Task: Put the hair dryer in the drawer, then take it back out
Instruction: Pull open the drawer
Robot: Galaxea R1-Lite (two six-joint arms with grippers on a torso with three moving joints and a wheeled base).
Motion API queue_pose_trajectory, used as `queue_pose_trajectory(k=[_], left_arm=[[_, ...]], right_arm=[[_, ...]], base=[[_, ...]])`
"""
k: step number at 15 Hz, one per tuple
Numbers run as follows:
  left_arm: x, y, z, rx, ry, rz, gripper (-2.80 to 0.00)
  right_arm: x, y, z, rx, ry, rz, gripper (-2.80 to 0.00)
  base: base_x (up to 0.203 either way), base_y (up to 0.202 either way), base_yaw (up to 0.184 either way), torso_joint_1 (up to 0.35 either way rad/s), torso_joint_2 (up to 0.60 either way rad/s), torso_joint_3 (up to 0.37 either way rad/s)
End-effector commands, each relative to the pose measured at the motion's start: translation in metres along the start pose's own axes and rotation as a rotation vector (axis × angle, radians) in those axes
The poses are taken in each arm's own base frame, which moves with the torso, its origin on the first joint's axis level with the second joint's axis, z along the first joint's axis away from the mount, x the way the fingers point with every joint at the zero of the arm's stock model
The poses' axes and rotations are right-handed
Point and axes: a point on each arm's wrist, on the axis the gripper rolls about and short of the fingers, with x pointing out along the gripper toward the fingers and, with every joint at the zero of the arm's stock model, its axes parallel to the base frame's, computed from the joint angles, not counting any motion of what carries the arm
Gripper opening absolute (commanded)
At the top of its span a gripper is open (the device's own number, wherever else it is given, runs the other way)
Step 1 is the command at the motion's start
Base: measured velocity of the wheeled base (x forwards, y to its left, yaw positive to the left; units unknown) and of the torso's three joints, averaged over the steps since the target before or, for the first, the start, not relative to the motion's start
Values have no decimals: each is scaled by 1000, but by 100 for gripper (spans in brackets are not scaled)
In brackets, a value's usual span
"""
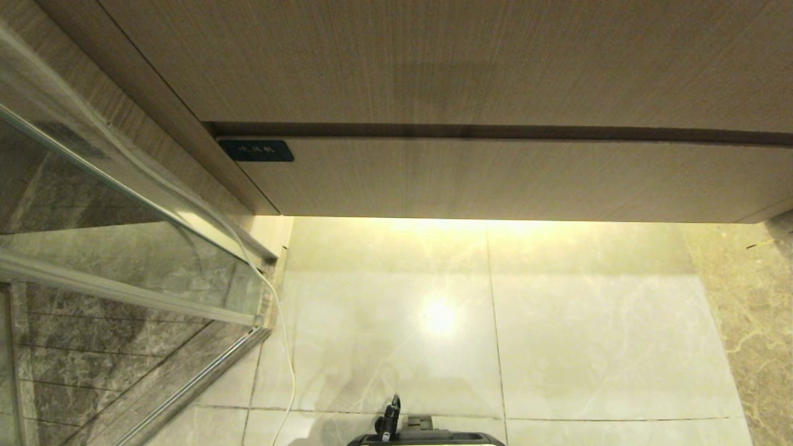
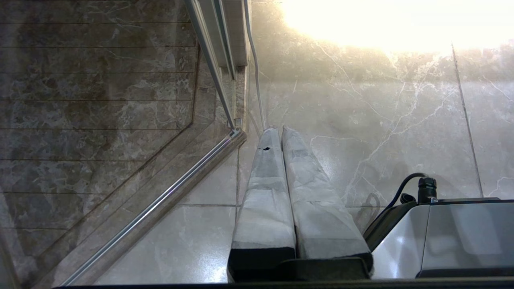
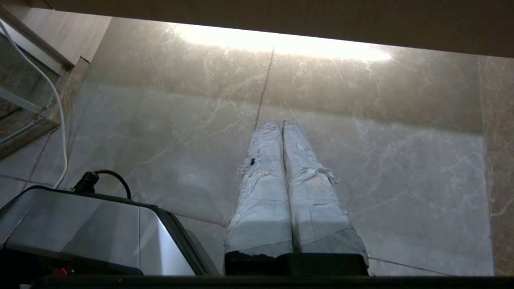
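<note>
A: What surrounds the wide, shallow light-brown wood-grain drawer?

B: It sits shut at 12 o'clock in the head view, its small dark rectangular label at its 9 o'clock end. Glossy pale marble floor tiles lie below it, a glass shower partition with a metal frame at 9 o'clock, and a thin white cable runs down beside that.

A: Anything cut off?

B: The robot's dark base shows only at 6 o'clock. The label's text is unreadable.

A: The pincers?

B: The left gripper and right gripper, both tape-wrapped, are closed on nothing, above the floor.
</note>
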Motion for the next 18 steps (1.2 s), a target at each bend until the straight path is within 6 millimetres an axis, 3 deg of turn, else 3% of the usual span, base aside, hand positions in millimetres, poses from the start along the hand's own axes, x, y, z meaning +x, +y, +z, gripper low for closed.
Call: queue_pose_trajectory(k=[1, 12, 14, 15, 18], left_arm=[[0, 0, 0, 0, 1, 1, -280], [0, 0, 0, 0, 0, 1, -280], [0, 0, 0, 0, 1, 1, -280], [0, 0, 0, 0, 0, 1, -280], [0, 0, 0, 0, 1, 1, -280]], right_arm=[[-1, 1, -12, 1, 0, 1, -280], [-2, 1, -6, -15, -18, 6, -280], [-10, -1, 20, -19, -79, 13, -280], [-21, -2, 44, -21, -134, 10, -280], [-74, -5, 117, -26, -264, 23, -280]], base=[[0, 0, 0, 0, 0, 0], [0, 0, 0, 0, 0, 0], [0, 0, 0, 0, 0, 0], [0, 0, 0, 0, 0, 0], [0, 0, 0, 0, 0, 0]])
